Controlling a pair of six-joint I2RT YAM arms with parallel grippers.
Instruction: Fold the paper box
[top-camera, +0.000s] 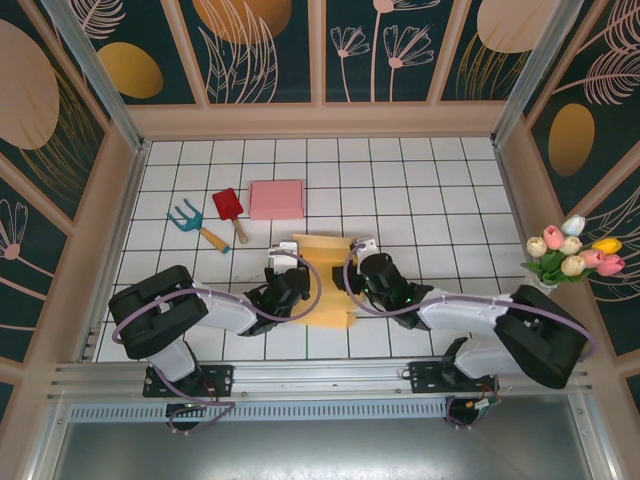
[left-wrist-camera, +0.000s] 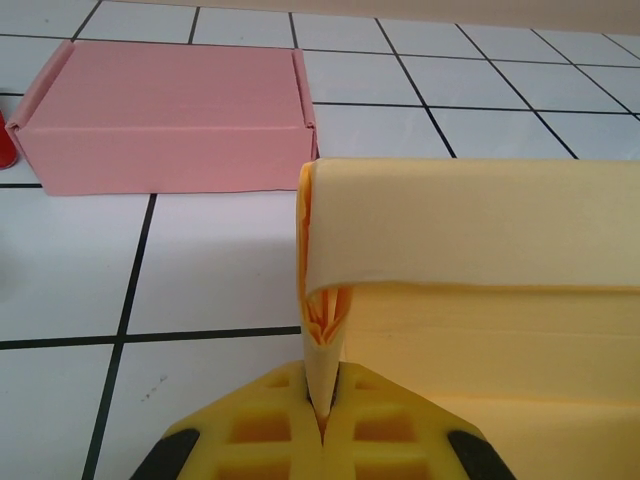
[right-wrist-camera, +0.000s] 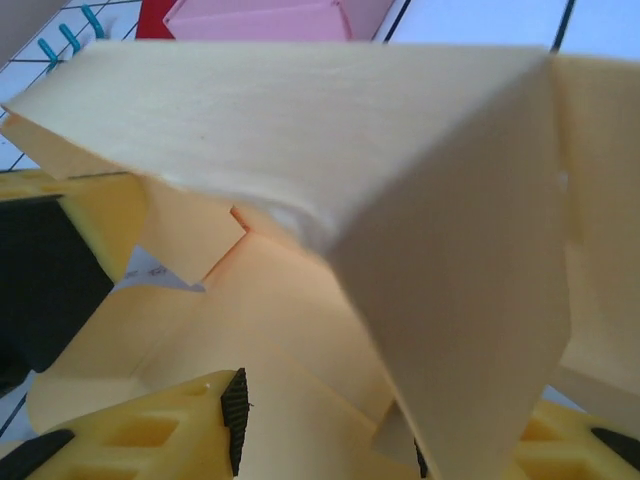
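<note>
Left end effector (left-wrist-camera: 322, 420) pinches paper box (left-wrist-camera: 480, 230) edge; right end effector (right-wrist-camera: 400, 445) is part open at its flap.

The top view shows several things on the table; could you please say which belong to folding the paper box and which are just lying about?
Belong to the job: yellow paper box, left fingers pinching its side wall, right fingers at its other side.
Lying about: pink box, red trowel, blue hand rake, tulips at the right edge.
</note>
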